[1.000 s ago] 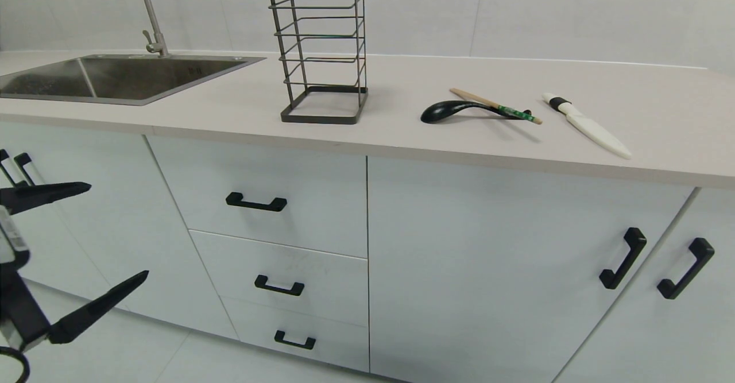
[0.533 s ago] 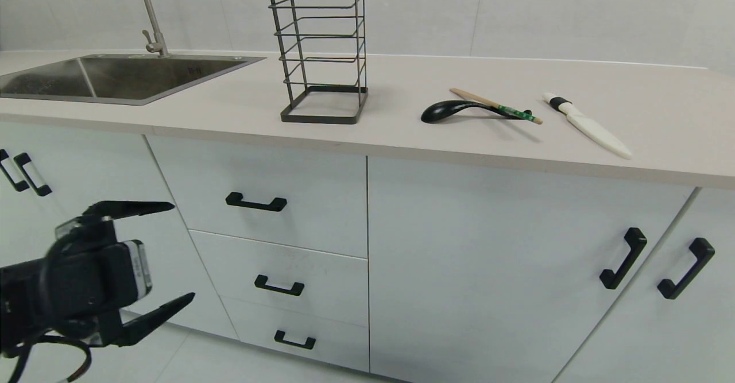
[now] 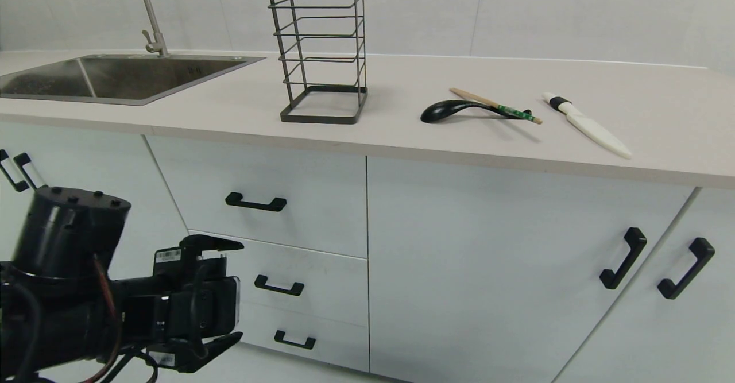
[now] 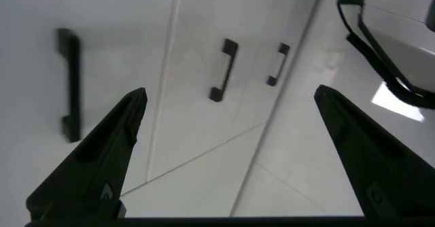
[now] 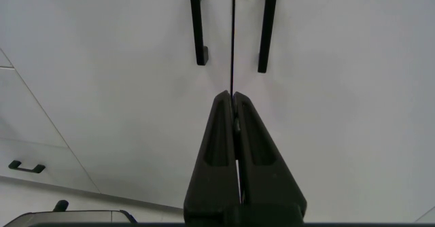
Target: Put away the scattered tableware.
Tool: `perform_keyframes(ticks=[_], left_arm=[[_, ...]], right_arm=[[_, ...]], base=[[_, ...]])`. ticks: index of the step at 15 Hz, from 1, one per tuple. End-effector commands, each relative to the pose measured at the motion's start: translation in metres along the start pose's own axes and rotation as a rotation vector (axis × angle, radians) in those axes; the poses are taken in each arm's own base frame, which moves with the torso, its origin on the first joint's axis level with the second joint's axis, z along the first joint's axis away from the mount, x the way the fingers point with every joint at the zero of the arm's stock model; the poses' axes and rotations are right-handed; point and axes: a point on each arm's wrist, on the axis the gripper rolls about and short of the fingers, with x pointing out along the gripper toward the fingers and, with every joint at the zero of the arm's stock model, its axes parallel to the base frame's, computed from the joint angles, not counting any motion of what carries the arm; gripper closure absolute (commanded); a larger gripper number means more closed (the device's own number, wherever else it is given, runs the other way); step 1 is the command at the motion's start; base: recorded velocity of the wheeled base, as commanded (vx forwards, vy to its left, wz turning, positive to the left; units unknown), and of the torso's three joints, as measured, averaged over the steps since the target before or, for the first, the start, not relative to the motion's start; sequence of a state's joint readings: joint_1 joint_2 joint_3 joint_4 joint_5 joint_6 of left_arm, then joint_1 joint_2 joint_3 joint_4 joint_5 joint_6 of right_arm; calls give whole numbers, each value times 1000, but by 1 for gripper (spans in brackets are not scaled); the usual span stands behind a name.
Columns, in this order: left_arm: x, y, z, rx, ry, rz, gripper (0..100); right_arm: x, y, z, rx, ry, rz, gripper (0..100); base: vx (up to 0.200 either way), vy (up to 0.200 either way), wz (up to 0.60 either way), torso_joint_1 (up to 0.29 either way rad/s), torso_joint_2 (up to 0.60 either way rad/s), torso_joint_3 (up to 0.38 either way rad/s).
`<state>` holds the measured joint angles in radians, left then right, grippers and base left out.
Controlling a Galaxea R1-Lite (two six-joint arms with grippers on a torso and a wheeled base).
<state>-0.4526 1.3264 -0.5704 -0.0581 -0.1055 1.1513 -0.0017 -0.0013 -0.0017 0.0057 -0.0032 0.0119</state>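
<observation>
The left gripper (image 3: 240, 291) carries a small white sticker (image 3: 168, 255) with a barcode; its print is too small to read. This gripper hangs low in front of the drawers (image 3: 287, 222), below the counter (image 3: 402, 136), with its two black fingers spread wide apart and nothing between them. In the left wrist view the same gripper (image 4: 231, 94) frames white cupboard fronts and black handles between its fingers.

The right gripper (image 5: 233, 94) has its fingers pressed together on nothing, and points at the seam between two cupboard doors, each with a black handle.

A tall black wire rack (image 3: 321, 50) stands upright on the counter, to the right of the steel sink (image 3: 115, 76) and its tap (image 3: 143, 10). The tableware lies on the counter well apart from the rack, on its right. A black spoon (image 3: 453, 109) lies nearest the rack. Wooden chopsticks (image 3: 496, 106) with a green band lie slantwise against the spoon's handle. A white knife (image 3: 585, 124) with a black band lies near them, farther right, touching neither.
</observation>
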Motion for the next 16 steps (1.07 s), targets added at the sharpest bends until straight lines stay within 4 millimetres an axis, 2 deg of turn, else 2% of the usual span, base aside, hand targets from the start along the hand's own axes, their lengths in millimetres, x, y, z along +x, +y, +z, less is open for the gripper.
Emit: perform_keyframes(ticks=[1, 4, 7, 12, 16], left_arm=[[16, -9, -6, -11, 37, -82, 0], [30, -24, -16, -25, 82, -165, 0], [53, -28, -21, -27, 88, -179, 0], [79, -48, -33, -32, 98, -218, 0], [99, -51, -38, -35, 101, -216, 0]], right_arm=[[0, 0, 0, 0, 2, 0, 100], [0, 0, 0, 0, 2, 0, 100], [0, 0, 0, 0, 2, 0, 100], [0, 0, 0, 0, 2, 0, 100], [0, 0, 0, 0, 2, 0, 100]], base=[[0, 0, 0, 0, 0, 0], [0, 0, 0, 0, 0, 0], [0, 0, 0, 0, 0, 0], [0, 0, 0, 0, 0, 0], [0, 0, 0, 0, 0, 0]])
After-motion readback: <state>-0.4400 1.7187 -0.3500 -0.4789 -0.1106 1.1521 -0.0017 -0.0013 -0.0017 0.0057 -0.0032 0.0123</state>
